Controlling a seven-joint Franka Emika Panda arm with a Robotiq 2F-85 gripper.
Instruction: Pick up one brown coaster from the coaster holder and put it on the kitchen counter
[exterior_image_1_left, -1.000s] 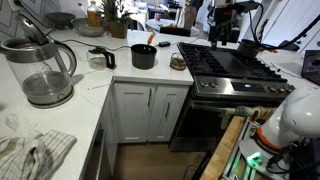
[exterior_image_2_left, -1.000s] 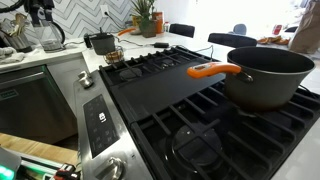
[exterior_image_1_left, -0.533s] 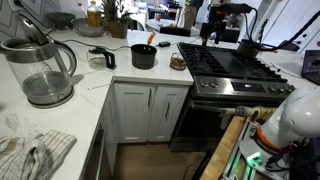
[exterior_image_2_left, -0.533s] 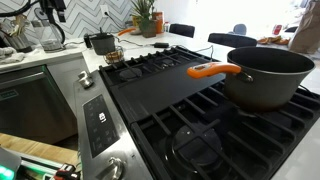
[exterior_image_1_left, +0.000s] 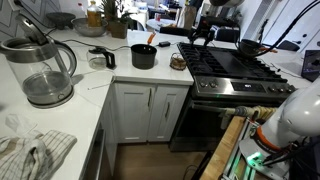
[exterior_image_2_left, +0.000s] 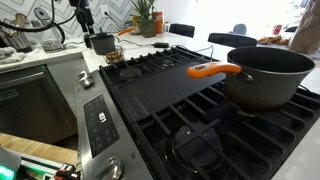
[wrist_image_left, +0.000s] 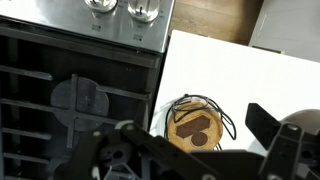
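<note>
The coaster holder (wrist_image_left: 195, 125) is a small round stand with thin dark wire loops, on the white kitchen counter (wrist_image_left: 250, 70) beside the stove. A brown coaster (wrist_image_left: 186, 128) with darker shapes on it lies on top of its stack. In the wrist view my gripper (wrist_image_left: 205, 152) is open and empty, directly above the holder, one finger on each side. In both exterior views the gripper (exterior_image_1_left: 205, 33) (exterior_image_2_left: 83, 15) hangs above the holder (exterior_image_1_left: 177, 62) (exterior_image_2_left: 113, 57), apart from it.
The black gas stove (exterior_image_1_left: 225, 65) (wrist_image_left: 70, 95) borders the holder. A black pot stands on its other side. A glass kettle (exterior_image_1_left: 45, 70) and a cloth (exterior_image_1_left: 30, 150) are on the near counter. A large pot (exterior_image_2_left: 265, 75) sits on a burner.
My gripper has moved from over the front of the stove sideways and down to above the coaster holder. Nothing on the counter has moved.
</note>
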